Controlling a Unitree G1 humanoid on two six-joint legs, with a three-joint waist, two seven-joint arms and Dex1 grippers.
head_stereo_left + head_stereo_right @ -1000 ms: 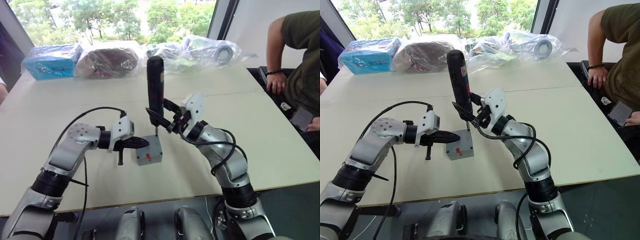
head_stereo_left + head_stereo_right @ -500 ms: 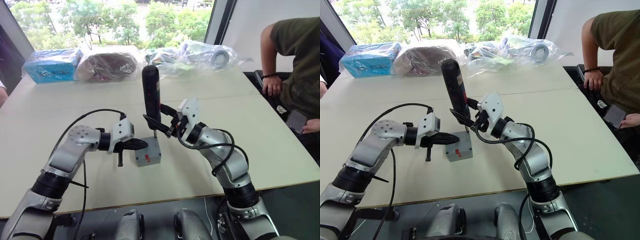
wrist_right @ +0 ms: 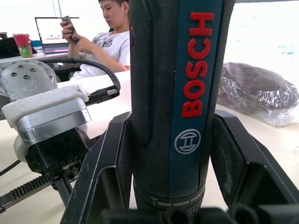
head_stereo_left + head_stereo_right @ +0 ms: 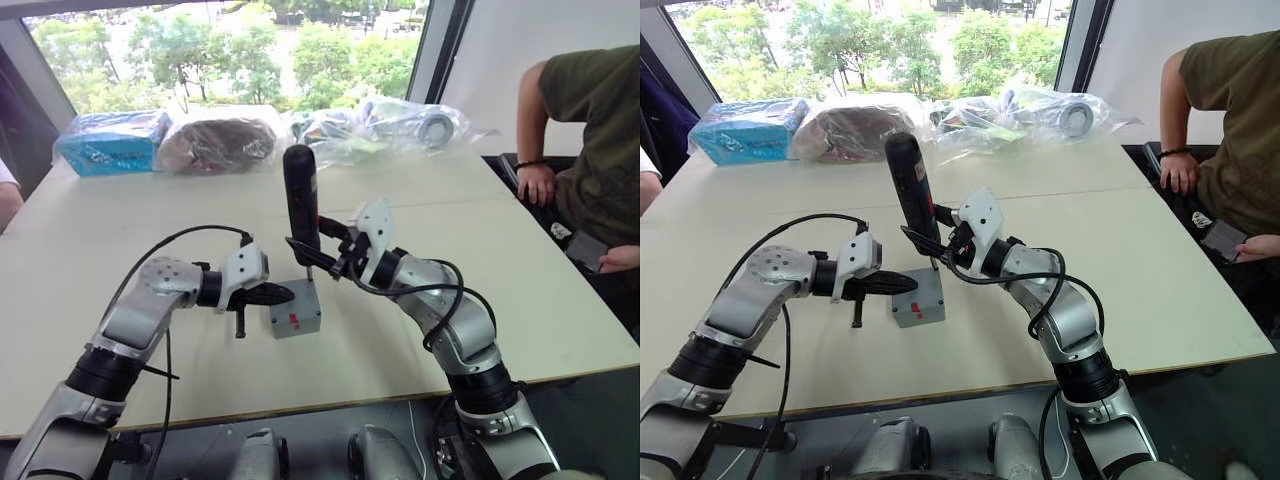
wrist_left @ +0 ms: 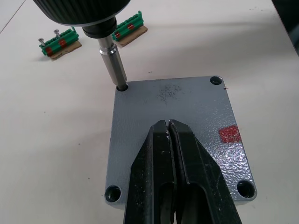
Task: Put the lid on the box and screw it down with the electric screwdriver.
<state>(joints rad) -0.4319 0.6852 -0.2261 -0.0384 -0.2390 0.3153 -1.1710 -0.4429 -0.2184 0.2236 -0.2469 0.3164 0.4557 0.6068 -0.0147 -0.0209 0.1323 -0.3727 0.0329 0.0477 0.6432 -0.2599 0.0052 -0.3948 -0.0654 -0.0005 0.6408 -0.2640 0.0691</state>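
Silver-grey metal arms, black joint rings. Black cables loop behind each hand. White wrist housings. Left hand (image 4: 280,293), right hand (image 4: 318,250): black two-finger.

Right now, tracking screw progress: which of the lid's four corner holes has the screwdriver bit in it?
The corner hole nearest the green terminal blocks; the other three stand clear.

Brand name "BOSCH" printed in red capitals, running lengthwise on the blue panel of the electric screwdriver (image 3: 175,107). Round Bosch emblem in white directly below the lettering. No other legible text.
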